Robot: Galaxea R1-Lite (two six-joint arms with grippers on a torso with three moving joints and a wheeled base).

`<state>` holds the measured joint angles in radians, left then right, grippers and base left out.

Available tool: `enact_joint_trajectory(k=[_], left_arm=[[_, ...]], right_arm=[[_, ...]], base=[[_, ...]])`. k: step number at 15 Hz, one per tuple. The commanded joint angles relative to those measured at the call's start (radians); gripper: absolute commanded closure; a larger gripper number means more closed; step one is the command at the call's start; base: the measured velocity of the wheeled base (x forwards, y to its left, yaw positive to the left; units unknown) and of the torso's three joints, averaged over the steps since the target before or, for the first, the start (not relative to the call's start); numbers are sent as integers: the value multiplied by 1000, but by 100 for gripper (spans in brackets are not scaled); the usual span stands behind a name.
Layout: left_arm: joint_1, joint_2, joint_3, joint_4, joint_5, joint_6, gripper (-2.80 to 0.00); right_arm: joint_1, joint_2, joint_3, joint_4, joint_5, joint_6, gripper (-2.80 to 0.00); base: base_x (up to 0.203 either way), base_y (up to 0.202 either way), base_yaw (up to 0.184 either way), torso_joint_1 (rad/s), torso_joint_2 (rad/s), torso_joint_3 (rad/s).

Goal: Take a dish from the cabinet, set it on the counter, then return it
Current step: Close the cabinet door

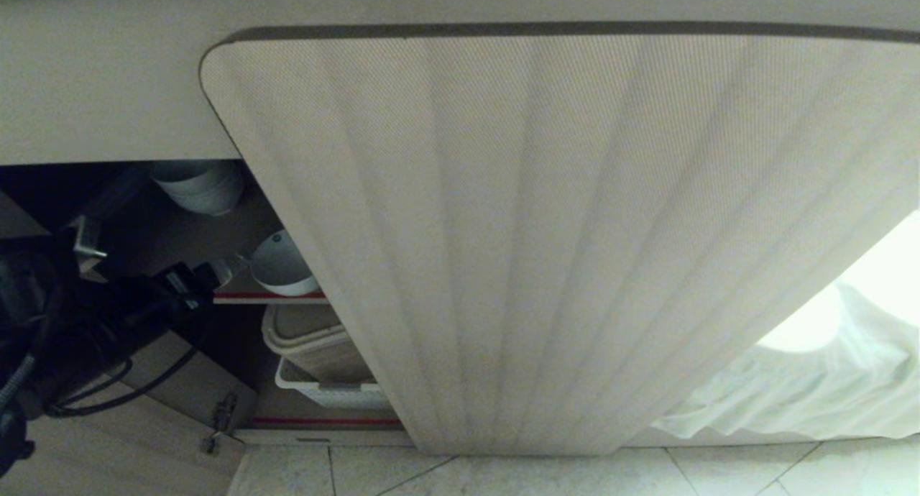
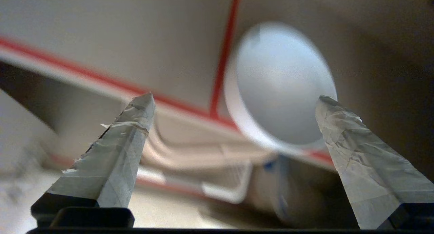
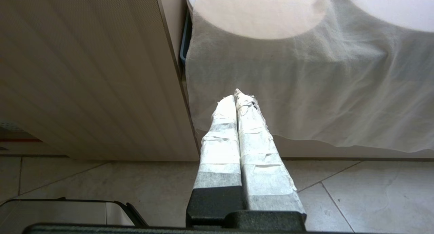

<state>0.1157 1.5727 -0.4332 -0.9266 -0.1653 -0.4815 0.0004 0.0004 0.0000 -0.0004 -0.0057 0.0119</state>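
Observation:
The cabinet (image 1: 237, 295) stands open, and its ribbed door (image 1: 546, 251) fills most of the head view. The dish (image 1: 282, 267), a small white bowl, sits tilted at the front of the red-edged upper shelf. My left gripper (image 1: 215, 274) reaches in from the left, just short of the bowl. In the left wrist view that gripper (image 2: 234, 98) is open, with the dish (image 2: 281, 88) a little beyond its taped fingertips (image 2: 330, 108), nearer one of them. My right gripper (image 3: 236, 95) hangs shut and holds nothing, low above the floor. The counter's top is out of view.
A stack of white bowls (image 1: 198, 187) sits deeper on the upper shelf. Below are a beige bin (image 1: 316, 345) and a white basket (image 1: 323, 394). A second open door (image 1: 144, 424) is at lower left. White cloth (image 1: 790, 395) hangs right of the ribbed door, above tiled floor (image 1: 503, 474).

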Motion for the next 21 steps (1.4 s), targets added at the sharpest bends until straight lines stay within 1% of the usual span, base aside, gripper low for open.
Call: enact_joint_trajectory(k=[1,5,7,9,10,16,21], left_arm=[[-3,13,22,-104,52,26,-280],[1,14,86,-225,81,113,-280],[-1,20,134,-316,84,170,-280],[-1,23,154,-363,86,185,-280],[2,22,156,-365,86,185,0],[16,8,196,-373,87,185,0],[15,-22,303,-448,87,192,0]], right_arm=[[0,0,0,0,0,1,0],[0,0,0,0,0,0,0],[1,0,0,-1,0,2,0],[1,0,0,-1,0,0,0],[1,0,0,-1,0,0,0],[0,0,0,0,0,0,0],[1,0,0,0,0,0,0]], base=[[0,0,0,0,0,0],[0,0,0,0,0,0],[0,0,0,0,0,0],[0,0,0,0,0,0],[0,0,0,0,0,0],[0,0,0,0,0,0],[0,0,0,0,0,0]])
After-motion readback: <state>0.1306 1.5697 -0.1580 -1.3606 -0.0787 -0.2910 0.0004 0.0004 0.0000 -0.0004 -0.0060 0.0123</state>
